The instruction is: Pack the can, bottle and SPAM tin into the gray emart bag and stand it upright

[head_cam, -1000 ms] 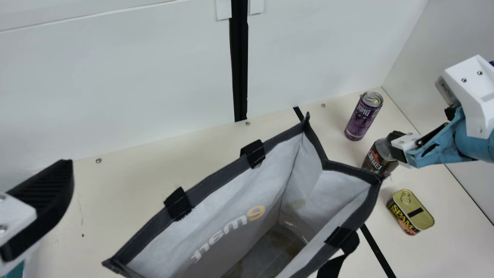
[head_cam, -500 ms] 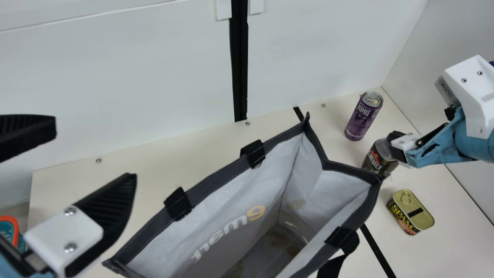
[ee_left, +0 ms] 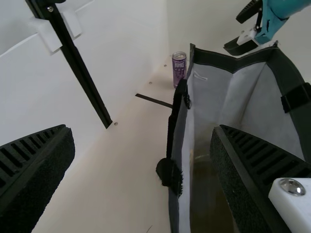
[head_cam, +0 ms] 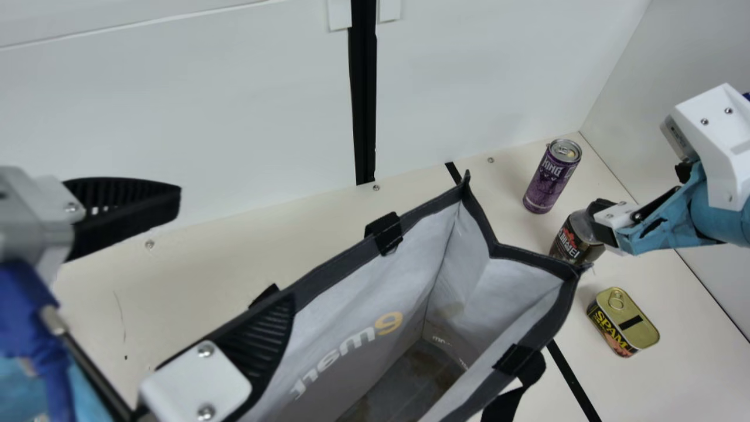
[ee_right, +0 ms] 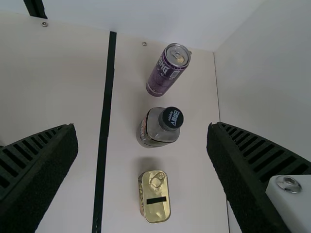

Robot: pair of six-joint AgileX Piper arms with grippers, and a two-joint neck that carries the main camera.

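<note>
The gray emart bag (head_cam: pixel 331 268) gapes upward, its wall-side rim between the left gripper's (head_cam: pixel 236 247) widely parted, unladen fingers. Past its right edge, can (head_cam: pixel 549 179), bottle (head_cam: pixel 573 241) and SPAM tin (head_cam: pixel 628 322) line the table (head_cam: pixel 674 375), spaced apart; the right gripper (head_cam: pixel 602 221), spread wide, grips nothing near the bottle.

Glossy metal is seen on the can (head_cam: pixel 551 179) and SPAM tin (head_cam: pixel 641 335). The bottle (head_cam: pixel 576 241) is walled in clear, smooth material; the gray emart bag (head_cam: pixel 375 293) is edged with matt cloth.
</note>
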